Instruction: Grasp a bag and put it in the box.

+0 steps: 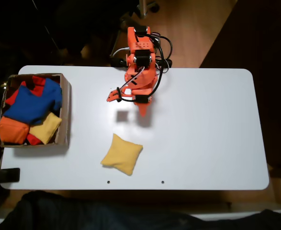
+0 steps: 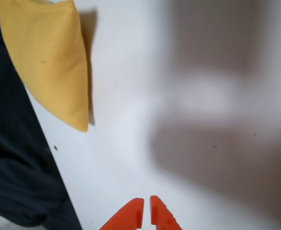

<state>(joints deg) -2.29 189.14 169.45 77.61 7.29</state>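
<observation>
The mustard-yellow bag (image 1: pixel 121 153) lies flat on the white table near its front edge, apart from everything else. In the wrist view the bag (image 2: pixel 49 62) sits at the upper left. My orange gripper (image 1: pixel 143 111) hangs over the table's middle, behind the bag and not touching it. The wrist view shows the gripper (image 2: pixel 146 206) with its two fingertips nearly together and nothing between them. The brown cardboard box (image 1: pixel 65 110) stands at the table's left end, well away from the gripper.
Inside the box lie a large blue bag (image 1: pixel 32 103), an orange bag (image 1: pixel 12 130), a yellow bag (image 1: pixel 45 127) and red cloth. Dark fabric (image 1: pixel 83 213) lies beyond the table's front edge. The arm's base (image 1: pixel 140 45) stands at the back edge.
</observation>
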